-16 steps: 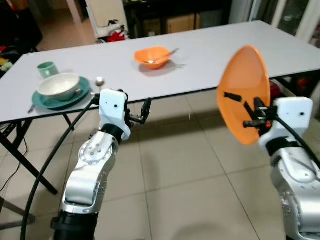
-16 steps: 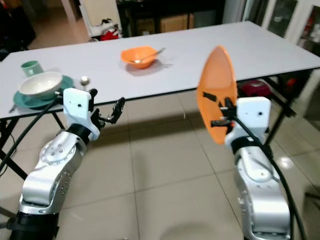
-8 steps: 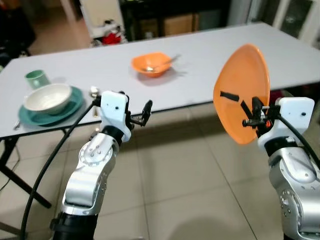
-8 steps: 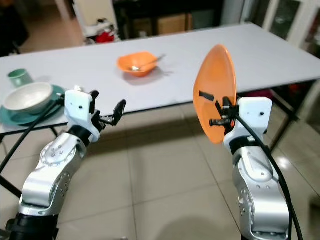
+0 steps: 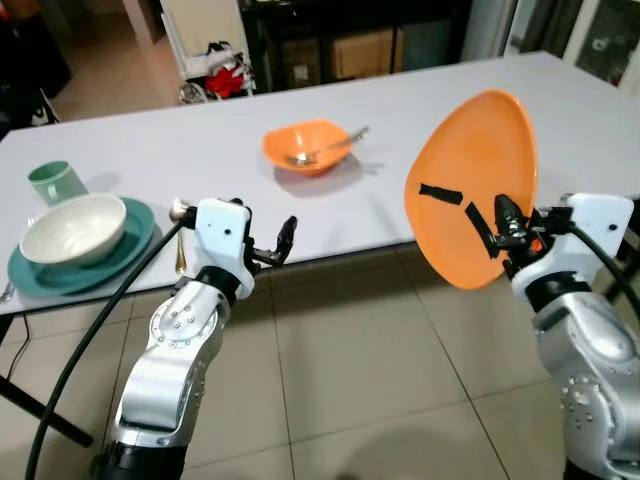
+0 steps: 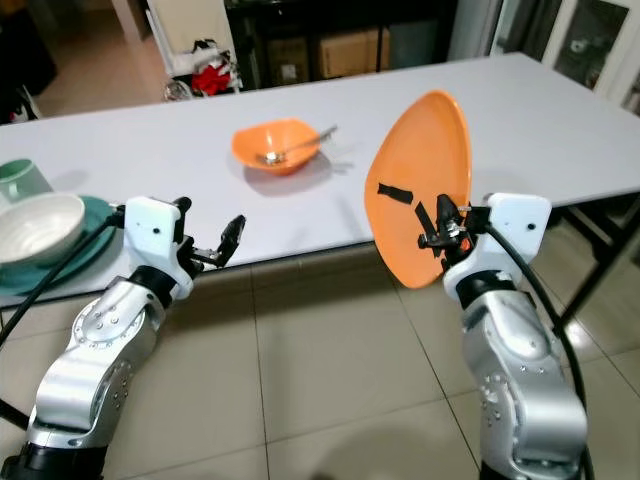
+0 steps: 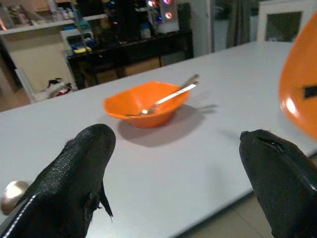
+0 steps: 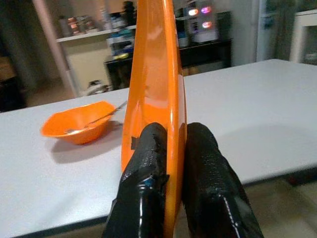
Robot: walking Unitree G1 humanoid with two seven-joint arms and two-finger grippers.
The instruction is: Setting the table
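Right gripper (image 5: 497,222) clamped plate (image 5: 470,190) rim, edge-up; left gripper (image 5: 281,240) apart, empty; level plate, lower flat near bowl (image 5: 305,146).

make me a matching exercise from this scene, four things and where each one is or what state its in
Things:
1. orange plate
2. white bowl
3. metal spoon
4. left tool

States or places:
a. open, holding nothing
b. resting in the orange bowl
c. gripped on edge by the right tool
d. sitting on the teal plate

Pairs: 1-c, 2-d, 3-b, 4-a
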